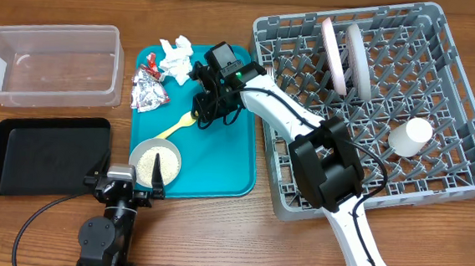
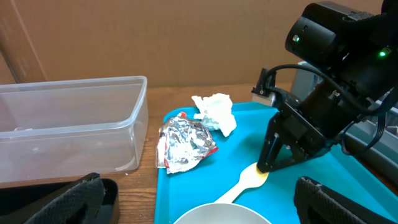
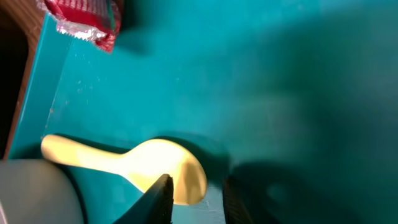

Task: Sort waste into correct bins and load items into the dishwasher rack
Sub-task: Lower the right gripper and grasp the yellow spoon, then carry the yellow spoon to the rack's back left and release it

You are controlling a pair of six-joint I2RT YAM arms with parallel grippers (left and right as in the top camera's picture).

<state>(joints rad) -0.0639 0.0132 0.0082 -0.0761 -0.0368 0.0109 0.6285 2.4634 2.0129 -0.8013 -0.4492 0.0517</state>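
Right gripper [image 3: 196,193], narrow-set, straddles the rounded bowl of a yellow plastic spoon [image 3: 155,165] on the glossy teal tray [image 3: 280,74]; grip unclear. Left gripper [image 1: 130,178] gapes wide.

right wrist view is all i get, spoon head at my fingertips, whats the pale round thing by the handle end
Observer: A small bowl of whitish grains, at the near edge of the teal tray.
Operator: anything in the rack yet
Observer: Yes. The rack has two plates standing among the pegs at the back, and a white cup further right.
Operator: wheres the left arm
Observer: The left gripper is at the bowl's near side, jaws wide open, holding nothing.
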